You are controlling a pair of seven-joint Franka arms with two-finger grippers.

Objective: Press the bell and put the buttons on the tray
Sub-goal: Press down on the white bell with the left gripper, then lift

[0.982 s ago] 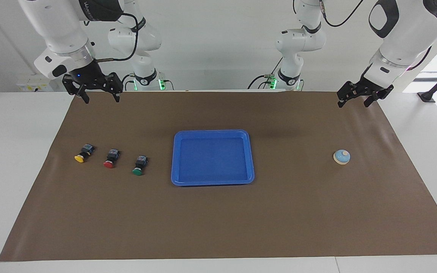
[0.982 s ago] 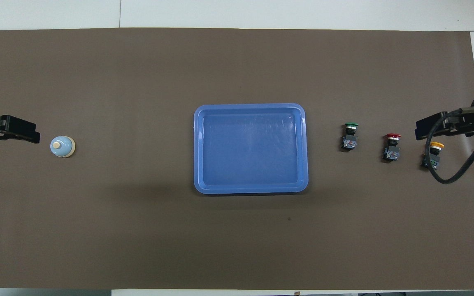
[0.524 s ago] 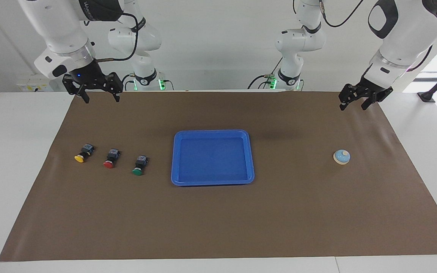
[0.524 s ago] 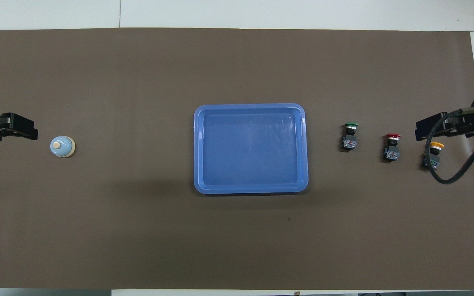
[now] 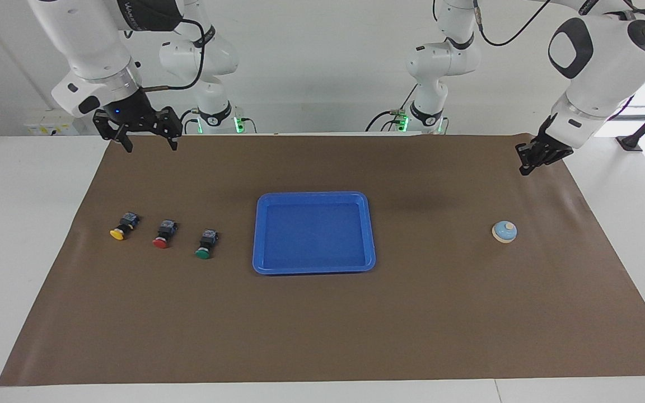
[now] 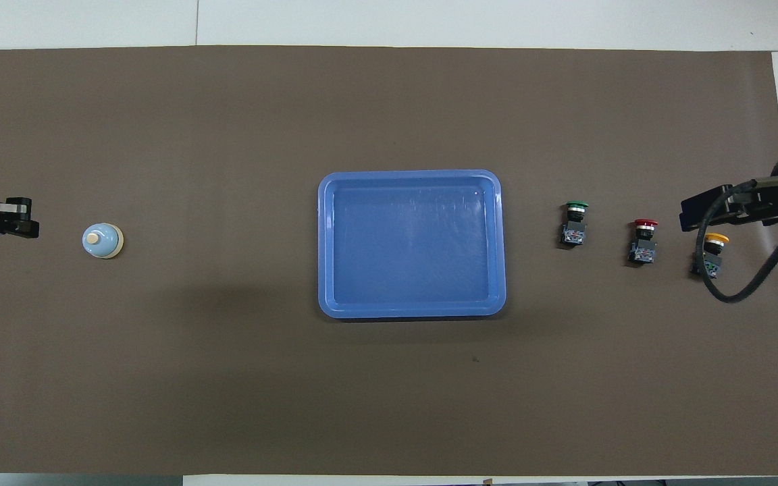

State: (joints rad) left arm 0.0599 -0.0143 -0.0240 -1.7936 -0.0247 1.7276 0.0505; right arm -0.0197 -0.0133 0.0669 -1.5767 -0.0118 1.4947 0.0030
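Progress on the task is looking close to nil, judging from how things are lying. Nothing is sitting in the tray (image 5: 313, 233), which is resting at the centre of the frame in both views, its blue floor bare.

All three buttons are lying on the brown mat (image 5: 322, 324) in a row at the left of the facing view, toward the right arm's end of the table: the yellow button (image 5: 119, 229) outermost, the red button (image 5: 163, 235) in the middle, and the green button (image 5: 205, 245) closest to the tray, though apart from its rim.

At the right of the facing view, the bell (image 5: 504, 232) is standing upright on the mat, toward the left arm's end, well apart from the tray. Whether it has been rung cannot be told from the pictures.

Hanging in the air at the upper right of the facing view, the left gripper (image 5: 526, 164) is showing its fingertips drawn together on nothing; it is not over the bell, and this probably is the preparation for pressing the knob.

At the upper left of the facing view, the right gripper (image 5: 145, 146) is waiting above the mat's edge with its jaws spread wide and holding nothing.

Pressing the bell and carrying each of the three buttons to the tray are all appearing to remain undone.
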